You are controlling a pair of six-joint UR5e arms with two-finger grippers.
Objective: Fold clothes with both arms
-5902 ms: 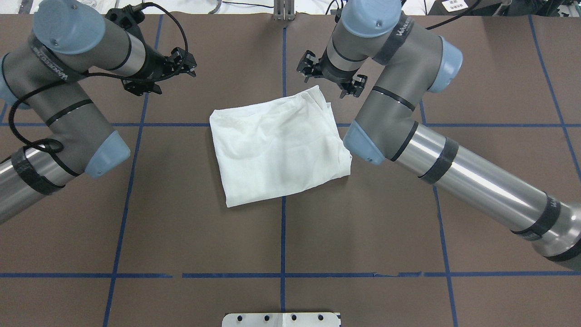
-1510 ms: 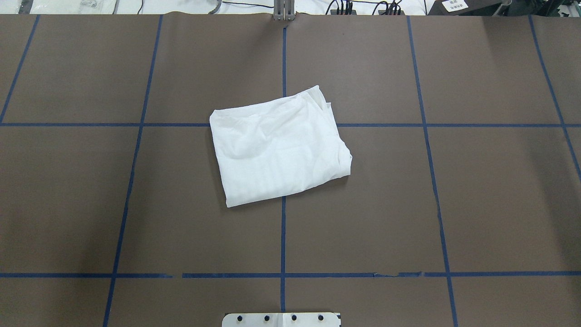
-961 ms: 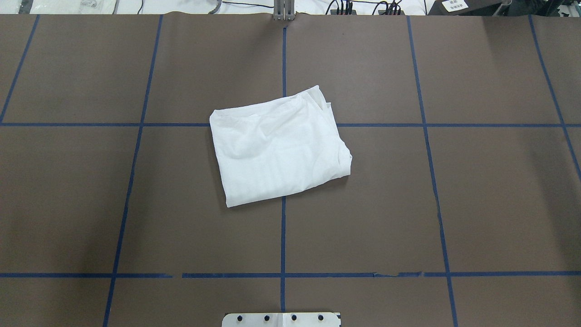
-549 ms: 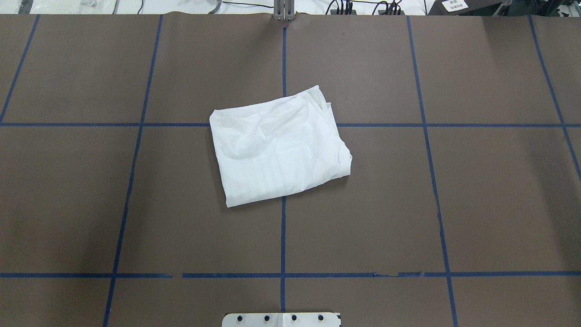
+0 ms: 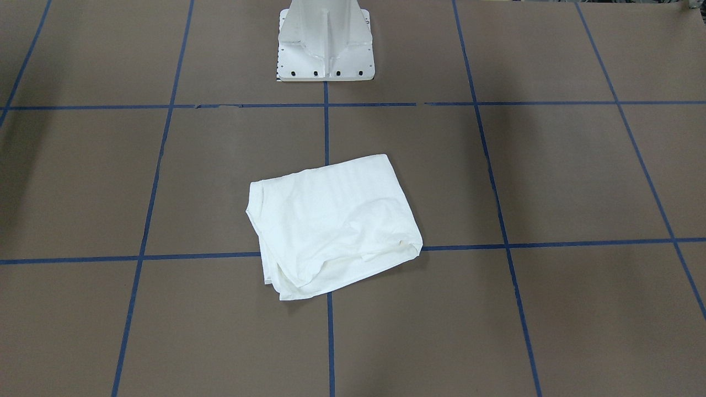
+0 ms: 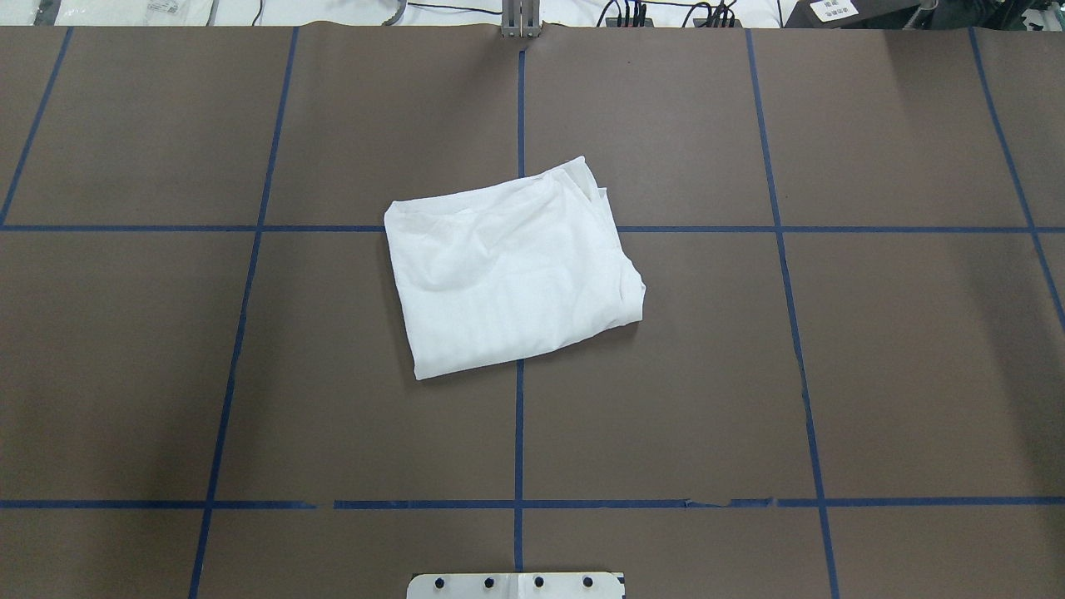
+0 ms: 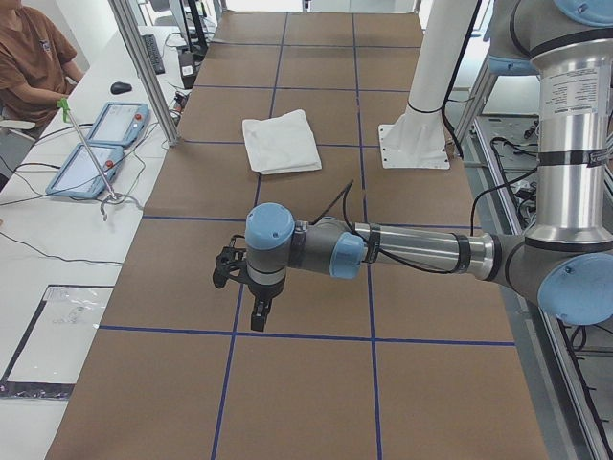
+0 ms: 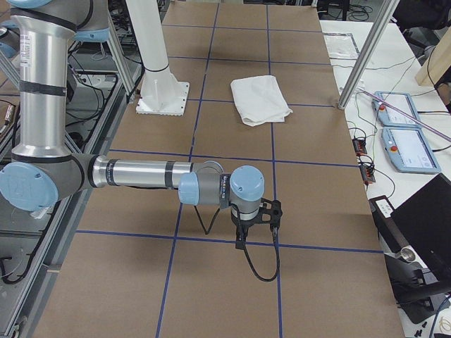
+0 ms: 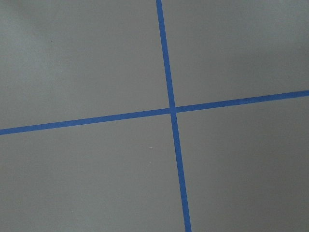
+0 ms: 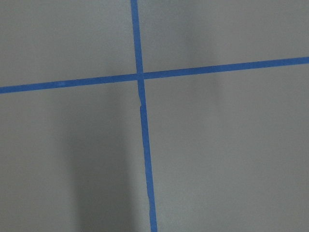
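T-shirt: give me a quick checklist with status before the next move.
1. T-shirt folded to a compact rectangle, flat on the table: ok.
2. Fold edges flush: not ok, layers splay at its far right corner.
3. Left gripper clear of the T-shirt: ok, over the table's left end.
4. Right gripper clear: ok, over the right end.
5. Jaws open or shut: both open.
6. Person off the table: ok.

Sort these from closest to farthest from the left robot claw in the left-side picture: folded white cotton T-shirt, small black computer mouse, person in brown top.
From the left gripper:
1. Folded white T-shirt, ahead on the brown table.
2. Black mouse, on the white side bench.
3. Person in brown top, seated past the mouse.
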